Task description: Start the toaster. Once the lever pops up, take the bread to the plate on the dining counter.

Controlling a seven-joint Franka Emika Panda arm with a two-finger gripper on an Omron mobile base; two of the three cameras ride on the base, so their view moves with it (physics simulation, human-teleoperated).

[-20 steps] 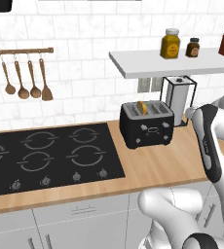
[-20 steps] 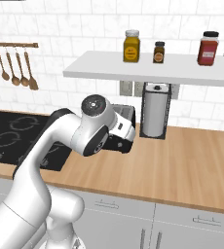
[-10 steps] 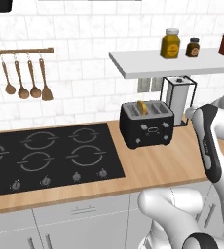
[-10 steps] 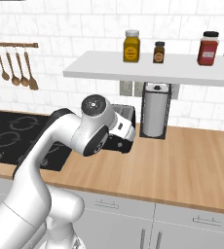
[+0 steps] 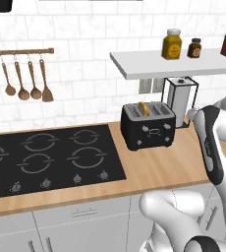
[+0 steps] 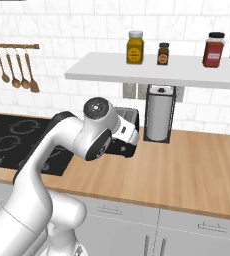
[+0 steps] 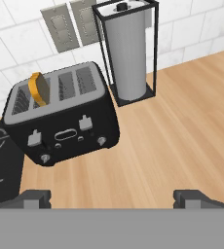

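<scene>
**kitchenbot_fan:** so what's the two-finger gripper doing? From the hand view its two dark fingertips sit far apart at the bottom — spread wide, nothing between them, not touching anything.

**toastwatcher:** yep, released and empty. It hangs over bare light-wood wall counter, on the near side of the black boxy toaster, with a clear gap between them. The toaster's silver knobs and two levers face the camera.

**kitchenbot_fan:** and the bread?

**toastwatcher:** the yellowish-tan slice of bread stands upright in one of the toaster's left slots, its top poking out above the rim. Same in the left base view — bread sticking up from the toaster.

**kitchenbot_fan:** neighbours?

**toastwatcher:** white paper towel roll in a black wire frame just right of the toaster, near the tiled wall. Flat black cooktop on the toaster's left. White shelf above, carrying three jars. Wooden spoons hang from a rail far left.
</scene>
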